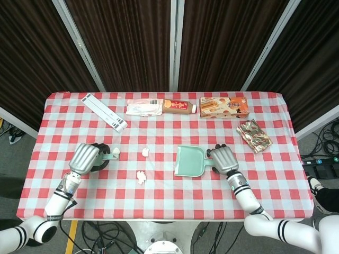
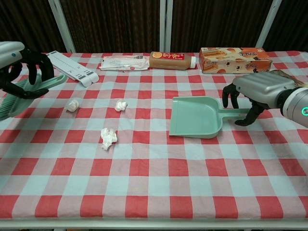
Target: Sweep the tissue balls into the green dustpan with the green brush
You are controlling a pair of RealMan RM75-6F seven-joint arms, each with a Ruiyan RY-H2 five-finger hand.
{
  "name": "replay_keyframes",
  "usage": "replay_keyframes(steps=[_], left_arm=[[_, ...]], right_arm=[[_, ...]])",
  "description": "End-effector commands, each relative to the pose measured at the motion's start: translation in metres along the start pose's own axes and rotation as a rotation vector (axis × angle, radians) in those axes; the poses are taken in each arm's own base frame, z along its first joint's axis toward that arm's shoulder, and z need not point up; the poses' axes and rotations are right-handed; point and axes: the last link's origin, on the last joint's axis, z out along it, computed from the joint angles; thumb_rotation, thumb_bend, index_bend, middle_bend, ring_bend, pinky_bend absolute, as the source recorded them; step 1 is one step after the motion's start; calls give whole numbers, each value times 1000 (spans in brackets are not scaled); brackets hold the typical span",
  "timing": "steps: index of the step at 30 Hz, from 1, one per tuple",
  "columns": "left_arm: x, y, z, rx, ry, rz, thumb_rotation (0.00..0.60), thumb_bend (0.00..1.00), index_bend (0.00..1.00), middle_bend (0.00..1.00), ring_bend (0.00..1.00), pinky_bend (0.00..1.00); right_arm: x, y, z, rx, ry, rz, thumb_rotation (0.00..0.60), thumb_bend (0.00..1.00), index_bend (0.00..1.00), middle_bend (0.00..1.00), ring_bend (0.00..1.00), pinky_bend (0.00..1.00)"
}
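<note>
My left hand (image 1: 86, 157) (image 2: 21, 67) grips the green brush (image 2: 30, 90) near the table's left edge, the brush lifted and slanting. Three white tissue balls lie on the checked cloth: one (image 1: 115, 152) (image 2: 72, 105) just beside the brush, one (image 1: 145, 152) (image 2: 121, 105) further right, one (image 1: 141, 177) (image 2: 109, 138) nearer the front. The green dustpan (image 1: 189, 161) (image 2: 197, 117) lies flat right of centre, mouth toward the tissues. My right hand (image 1: 223, 159) (image 2: 250, 94) arches over the dustpan handle (image 2: 232, 113), fingers and thumb apart on either side of it.
Along the back edge lie a white slatted strip (image 1: 103, 111), a clear plastic pack (image 1: 143, 108), a brown bottle on its side (image 1: 179, 106) and an orange box (image 1: 223, 106). A foil snack packet (image 1: 253, 135) sits at the right.
</note>
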Motion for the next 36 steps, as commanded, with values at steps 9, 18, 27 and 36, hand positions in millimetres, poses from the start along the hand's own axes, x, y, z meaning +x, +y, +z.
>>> replay_keyframes(steps=[9,18,27,36], left_arm=[[-3,0,2,0,-14,4,600,380,514,508,549,802],[-4,-2,3,9,-29,-8,600,380,514,507,548,802],[-1,-6,26,22,-41,-109,600,380,514,507,548,802],[-11,-7,56,30,-10,-167,600,381,514,509,548,802]], right_arm=[[7,4,-2,-8,-17,10,600,194,418,495,267,312],[6,-1,4,-4,-27,20,600,326,528,560,314,313],[42,-3,12,87,-23,9,600,395,588,604,339,313],[67,-20,29,157,5,-47,600,396,588,605,340,313]])
